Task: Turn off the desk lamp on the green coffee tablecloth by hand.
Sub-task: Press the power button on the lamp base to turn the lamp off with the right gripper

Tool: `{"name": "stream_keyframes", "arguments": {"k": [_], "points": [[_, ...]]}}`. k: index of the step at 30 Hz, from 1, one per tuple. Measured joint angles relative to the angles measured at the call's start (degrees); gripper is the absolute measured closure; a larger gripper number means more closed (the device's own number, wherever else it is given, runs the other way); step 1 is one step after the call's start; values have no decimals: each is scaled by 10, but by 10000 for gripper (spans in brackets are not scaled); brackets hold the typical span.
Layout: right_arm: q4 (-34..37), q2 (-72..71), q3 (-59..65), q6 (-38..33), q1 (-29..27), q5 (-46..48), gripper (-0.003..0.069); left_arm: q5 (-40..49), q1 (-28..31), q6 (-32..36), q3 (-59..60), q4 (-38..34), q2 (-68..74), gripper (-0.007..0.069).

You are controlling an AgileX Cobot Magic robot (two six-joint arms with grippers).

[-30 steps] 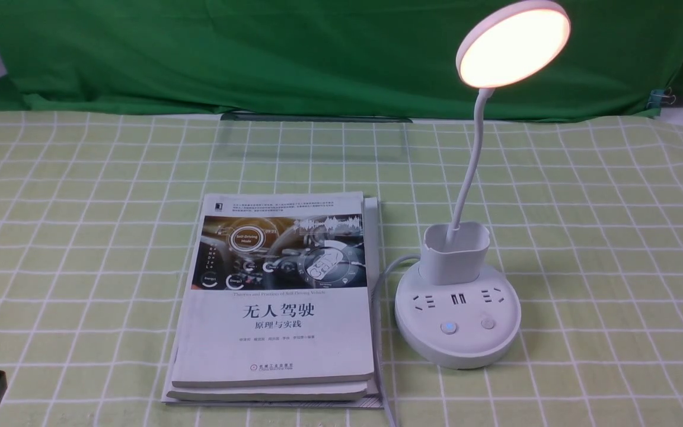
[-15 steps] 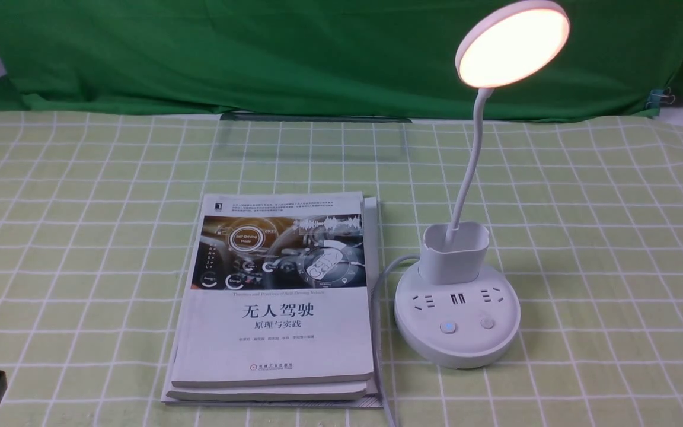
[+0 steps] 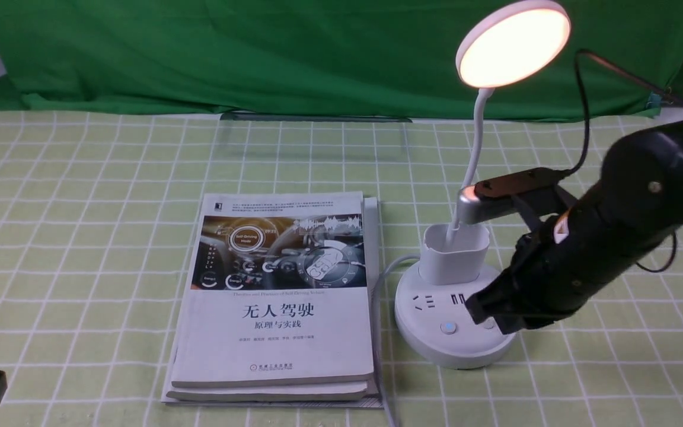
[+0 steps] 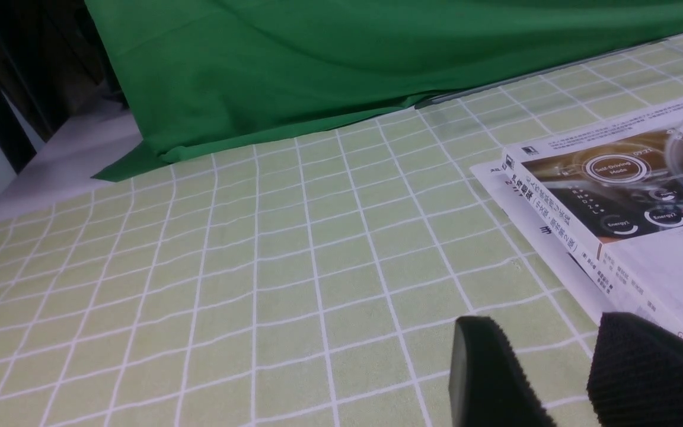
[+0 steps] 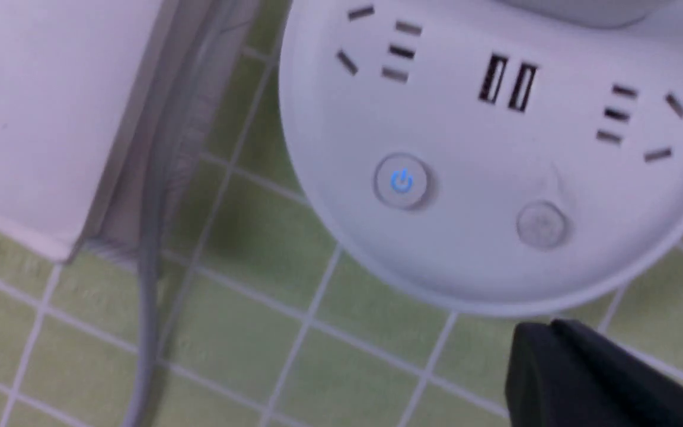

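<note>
Right wrist view: the right tool [image 5: 546,335], black fingers pressed together into one wedge, hangs by the near right rim of the base of the desk lamp [image 5: 448,118]; the plain button [image 5: 542,224] is just past its tip and the blue-lit power button [image 5: 401,181] is further left. The lamp stands on the green coffee tablecloth [image 3: 80,237], right of the book [image 3: 276,332], with its head glowing, so the press looks not yet made. The left tool [image 4: 546,326], fingers apart, sits at the cloth's near left corner, well apart, so the right arm is nearer.
</note>
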Motion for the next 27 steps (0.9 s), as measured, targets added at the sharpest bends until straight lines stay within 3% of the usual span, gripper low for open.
{"name": "stream_keyframes", "arguments": {"k": [14, 27], "points": [[-2, 93, -45, -17, -19, -24, 614, 0, 0, 0, 0, 1, 0, 382], [-4, 61, -44, -19, -19, -21, 614, 0, 0, 0, 0, 1, 0, 382]]}}
